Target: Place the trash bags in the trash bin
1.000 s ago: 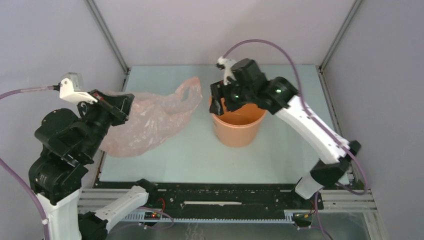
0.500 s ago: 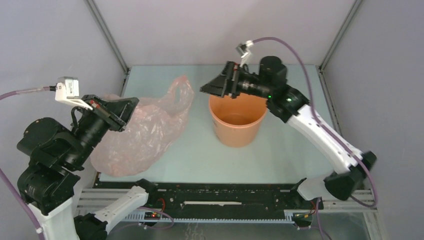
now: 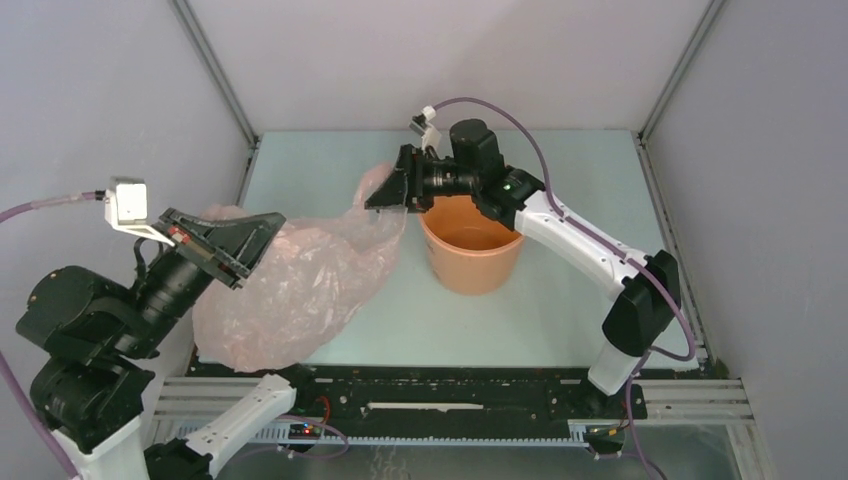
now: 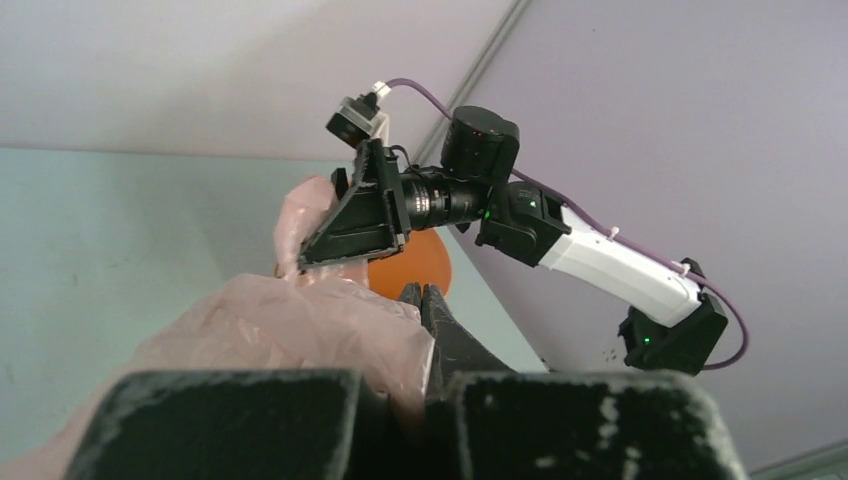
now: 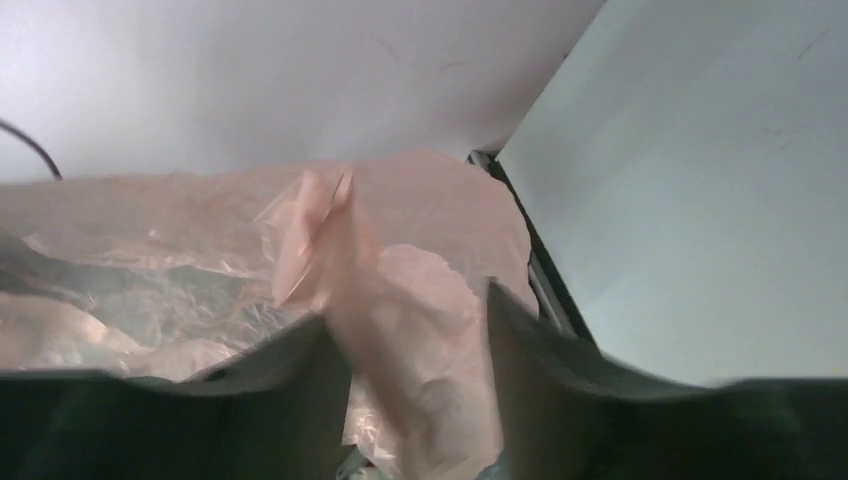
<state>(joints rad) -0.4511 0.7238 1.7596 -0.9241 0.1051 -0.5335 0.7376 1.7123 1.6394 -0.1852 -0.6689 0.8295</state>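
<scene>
Pink film bag [image 3: 300, 290] hangs mostly in the air above the counter [image 3: 580, 180], left of the bin [image 3: 472, 265], w/ its left edge held up and its handle [image 3: 368, 186] up near the bin rim. L tool [image 4: 421, 298] is pressed together, pinching the bag's left edge as far as the wrist view shows. R tool [image 3: 378, 200] is spread, hanging just left of the bin w/ a twisted bit of film standing between its fingers [image 5: 300, 375], not clamped yet. Film looks v. light, limp and glossy, so prob. slippery & apt to slide out of a shallow pinch; no stiffness, it'll sag wherever it isn't held. Best hold, I'd say: the bunched handle, several layers thick, taken deep in the jaws, opposite the L grip. Bag is wider than the bin, so it'll need gathering to go in.
</scene>
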